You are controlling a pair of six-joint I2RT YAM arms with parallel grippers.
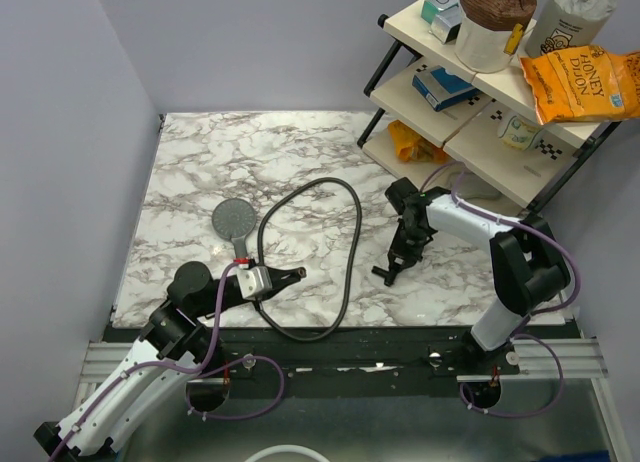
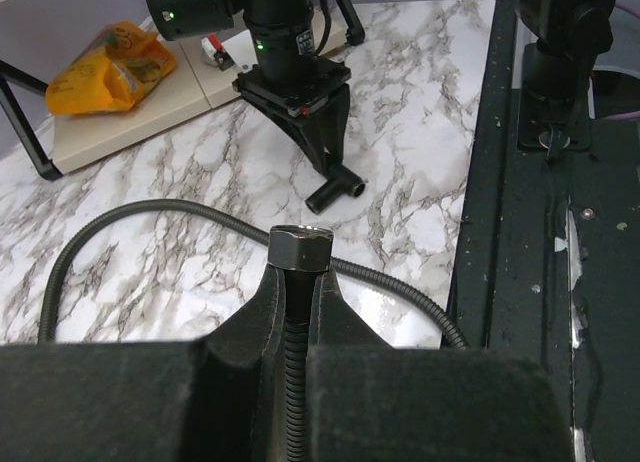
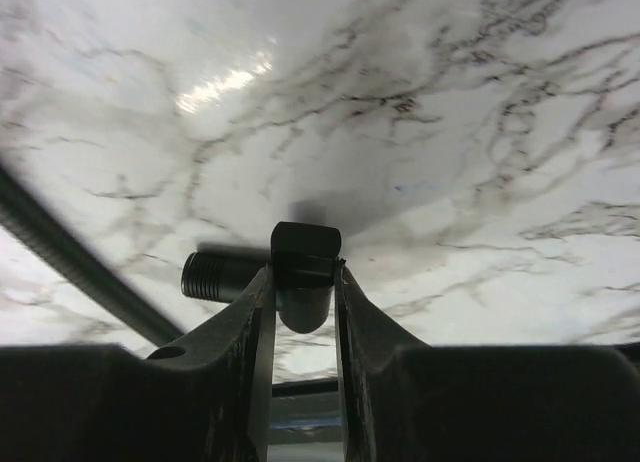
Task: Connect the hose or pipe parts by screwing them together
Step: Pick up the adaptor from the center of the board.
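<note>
Black hose [image 1: 354, 252] loops over the marble table [image 1: 200, 152] right of the shower head [image 1: 235, 222]. Its nut end [image 2: 300, 247], clamped in the left gripper [image 2: 298, 282] just below that head's handle, points away toward the right gripper [image 3: 303, 277], whose jaws pinch a black elbow fitting [image 3: 305, 247]. Farther beyond, a rack [image 1: 402, 84] shelves an orange snack bag [image 1: 580, 82].

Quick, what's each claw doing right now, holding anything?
Left claw: closed on the black hose, just below its nut.
Right claw: closed on a small black elbow fitting.
</note>
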